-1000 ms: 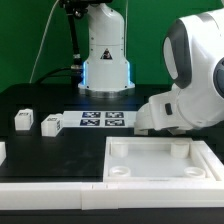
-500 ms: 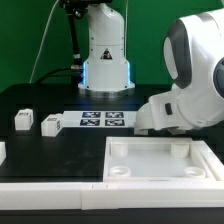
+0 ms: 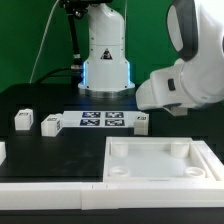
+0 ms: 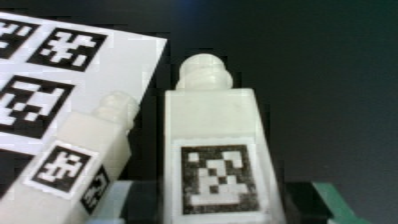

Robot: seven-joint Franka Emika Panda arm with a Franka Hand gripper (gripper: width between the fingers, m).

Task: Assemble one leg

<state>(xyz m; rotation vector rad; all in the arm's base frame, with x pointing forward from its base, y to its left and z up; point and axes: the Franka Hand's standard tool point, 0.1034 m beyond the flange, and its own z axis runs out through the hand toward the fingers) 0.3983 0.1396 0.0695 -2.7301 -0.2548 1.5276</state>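
Claw (image 4: 214, 204) closed on leg (image 4: 214, 125) beside marker board (image 4: 54, 70)

A leg (image 3: 139, 121) stands just beside the marker board (image 3: 103, 121); the arm (image 3: 185, 80) hangs above

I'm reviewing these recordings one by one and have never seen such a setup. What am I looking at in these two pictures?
This is a white robot arm standing on a black table. The exterior view is taken from a camera off the arm; the wrist view comes from a camera on its wrist, looking past the jaws. On the table lie a large white tray-like panel, small white blocks, and the marker board, a fixed strip of tags. The wrist view shows the leg, a white block with a tag, between the jaws; they grip it.
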